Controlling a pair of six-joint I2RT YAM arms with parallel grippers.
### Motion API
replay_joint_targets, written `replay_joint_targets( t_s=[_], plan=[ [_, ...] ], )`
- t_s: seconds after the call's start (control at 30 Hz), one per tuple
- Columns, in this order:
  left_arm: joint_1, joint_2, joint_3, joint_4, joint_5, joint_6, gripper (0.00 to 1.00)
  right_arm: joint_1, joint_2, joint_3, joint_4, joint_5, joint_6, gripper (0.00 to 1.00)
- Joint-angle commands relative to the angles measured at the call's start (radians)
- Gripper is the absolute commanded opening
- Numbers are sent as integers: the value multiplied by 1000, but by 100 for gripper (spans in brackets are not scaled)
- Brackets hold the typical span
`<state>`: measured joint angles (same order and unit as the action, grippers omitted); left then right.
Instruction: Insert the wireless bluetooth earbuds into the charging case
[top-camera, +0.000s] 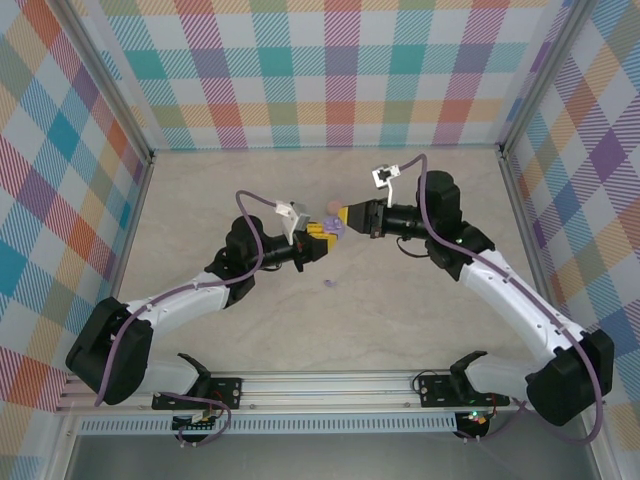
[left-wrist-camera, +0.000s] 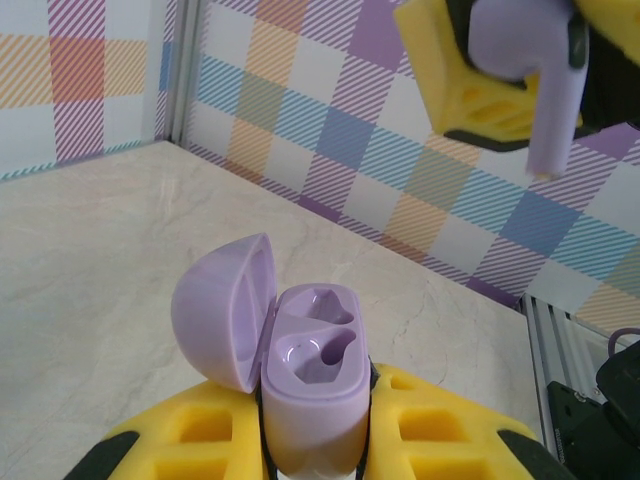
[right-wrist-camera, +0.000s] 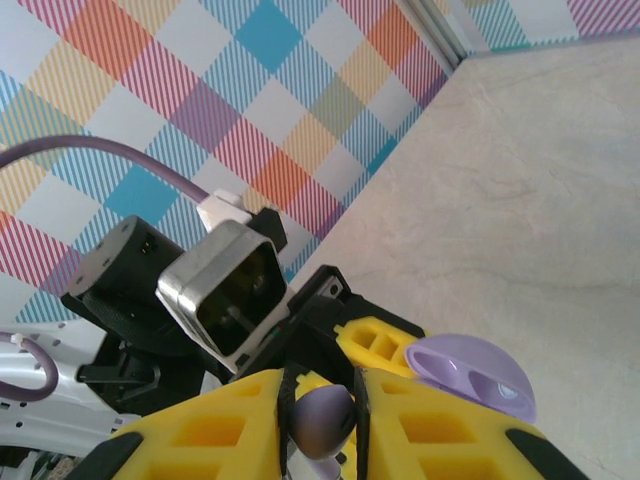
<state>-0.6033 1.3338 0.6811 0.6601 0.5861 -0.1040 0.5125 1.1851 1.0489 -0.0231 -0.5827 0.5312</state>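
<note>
My left gripper (top-camera: 318, 239) is shut on the purple charging case (left-wrist-camera: 314, 382) and holds it upright above the table. The case lid (left-wrist-camera: 224, 311) is swung open to the left, and both sockets show bare. My right gripper (top-camera: 347, 215) hangs just beyond and above the case, shut on a purple earbud (left-wrist-camera: 528, 62) whose stem points down. In the right wrist view that earbud (right-wrist-camera: 323, 420) sits between the yellow fingers (right-wrist-camera: 215, 430), with the open lid (right-wrist-camera: 470, 374) just to the right. Another tiny purple earbud (top-camera: 329, 284) lies on the table, nearer than both grippers.
Checkered walls (top-camera: 330, 70) close the table on three sides. A metal rail (top-camera: 320, 388) with the arm bases runs along the near edge.
</note>
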Motion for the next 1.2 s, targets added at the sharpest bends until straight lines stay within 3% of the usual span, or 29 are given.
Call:
replay_joint_targets(
  t_s=[0.0, 0.5, 1.17],
  plan=[
    [-16, -34, -23, 95, 6, 43, 19, 14, -42, -30, 83, 55, -32, 25],
    [-61, -51, -25, 105, -75, 183, 18, 57, -62, -84, 131, 118, -58, 26],
    [-72, -87, -12, 92, -77, 195, 17, 72, -40, -105, 173, 120, -76, 26]
  ],
)
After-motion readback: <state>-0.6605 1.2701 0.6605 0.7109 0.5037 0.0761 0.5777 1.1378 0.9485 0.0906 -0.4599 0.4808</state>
